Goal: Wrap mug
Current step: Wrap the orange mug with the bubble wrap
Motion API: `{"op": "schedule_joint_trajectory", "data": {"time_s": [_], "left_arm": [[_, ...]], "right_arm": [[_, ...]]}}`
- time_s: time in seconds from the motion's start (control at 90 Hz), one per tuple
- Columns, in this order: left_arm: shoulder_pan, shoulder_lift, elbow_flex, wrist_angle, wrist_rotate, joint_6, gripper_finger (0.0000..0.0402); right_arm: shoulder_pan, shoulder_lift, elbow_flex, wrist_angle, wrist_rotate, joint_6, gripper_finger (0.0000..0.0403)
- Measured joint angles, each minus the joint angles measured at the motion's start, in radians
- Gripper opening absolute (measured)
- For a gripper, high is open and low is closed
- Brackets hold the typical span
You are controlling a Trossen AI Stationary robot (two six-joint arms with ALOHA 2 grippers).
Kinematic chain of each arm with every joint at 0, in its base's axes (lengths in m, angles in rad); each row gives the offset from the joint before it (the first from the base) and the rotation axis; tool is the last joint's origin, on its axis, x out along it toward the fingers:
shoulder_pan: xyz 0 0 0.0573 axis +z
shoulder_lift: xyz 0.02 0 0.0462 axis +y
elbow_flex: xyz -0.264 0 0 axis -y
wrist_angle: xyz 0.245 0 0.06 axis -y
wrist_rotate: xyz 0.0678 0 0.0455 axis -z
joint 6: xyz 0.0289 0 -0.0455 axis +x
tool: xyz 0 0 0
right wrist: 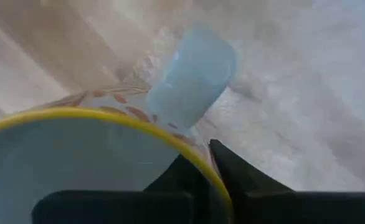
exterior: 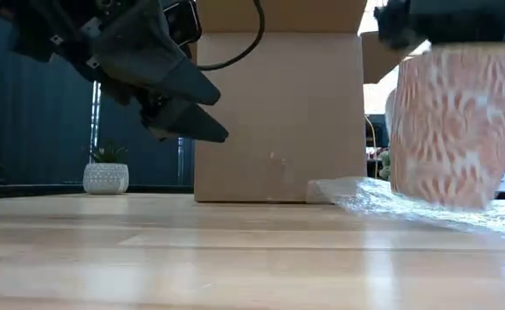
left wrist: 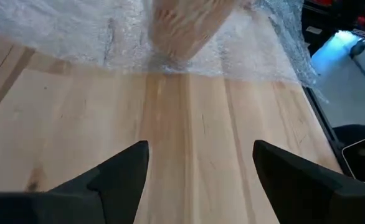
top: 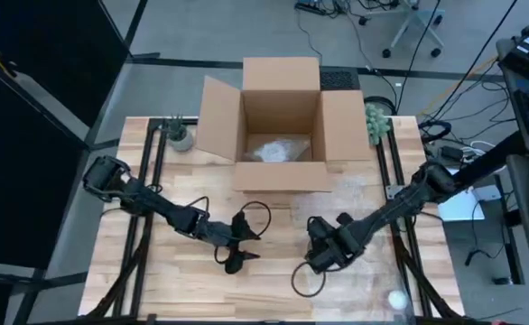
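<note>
Table: a pale wooden top with dark rails down both sides, carrying everything below.
Cardboard box: the open box stands at the far middle of the table with its flaps spread outward — something pale and crinkled lies on its floor.
Bubble wrap: a clear sheet lies flat on the right half of the table in front of the box; in the low view its edge shows just under the mug.
Left arm: it reaches in from the left edge, and its gripper hangs over the bare wood near the front middle, well apart from the mug.
Left gripper: seen from the left wrist, the two dark fingers are spread wide with only table between them, holding nothing.
Right arm: it comes in from the right edge, down to the right gripper over the near edge of the sheet.
Right gripper: its fingers pinch the yellow rim of the mug — one inside, one outside.
Mug: pale with an orange leaf pattern and a light blue handle, the mug hangs upright from the right gripper, lifted just clear of the bubble wrap.
Small pots: a white planter sits by the far left corner, and a greenish plant by the far right one.
</note>
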Motion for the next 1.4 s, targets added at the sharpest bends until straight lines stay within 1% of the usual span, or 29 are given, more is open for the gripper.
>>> {"op": "schedule_joint_trajectory", "data": {"time_s": [0.167,0.3,0.422,0.533,0.622,0.711,0.8,0.922,1.067,1.233,1.333,1.4], "left_arm": [[-0.006,0.000,0.000,-0.010,0.001,-0.024,0.0273],[-0.012,0.000,0.000,-0.009,0.002,-0.024,0.0273],[-0.011,0.000,0.000,-0.009,0.003,-0.024,0.0273],[-0.011,0.000,0.000,-0.008,0.003,-0.020,0.0273],[-0.010,0.000,0.000,0.001,0.003,-0.014,0.0273],[-0.003,0.000,0.007,0.001,0.001,0.014,0.0273],[0.005,0.001,0.037,-0.009,-0.007,0.059,0.0273],[0.013,0.013,0.102,-0.037,-0.012,0.141,0.0273],[0.024,0.068,0.182,-0.038,-0.012,0.219,0.0273],[0.044,0.189,0.294,-0.042,0.047,0.223,0.0273],[0.058,0.277,0.372,-0.101,0.058,0.248,0.0273],[0.073,0.335,0.426,-0.149,0.060,0.269,0.0273]], "right_arm": [[-0.051,0.000,-0.037,0.138,-0.018,-0.106,0.0008],[-0.080,0.008,-0.069,0.332,-0.026,-0.191,0.0008],[-0.088,0.049,-0.072,0.475,-0.100,-0.279,0.0009],[-0.077,0.071,-0.072,0.555,-0.116,-0.354,0.0009],[-0.069,0.069,-0.071,0.584,-0.119,-0.406,0.0009],[-0.066,0.049,-0.046,0.525,-0.116,-0.438,0.0008],[-0.053,0.014,0.014,0.451,-0.105,-0.444,0.0008],[-0.012,-0.024,0.072,0.316,-0.094,-0.406,0.0008],[0.057,-0.047,0.084,0.275,-0.100,-0.267,0.0008],[0.165,-0.035,0.080,0.164,-0.096,-0.048,0.0008],[0.223,-0.038,0.083,0.135,-0.091,0.075,0.0008],[0.256,-0.038,0.083,0.107,-0.056,0.144,0.0009]]}}
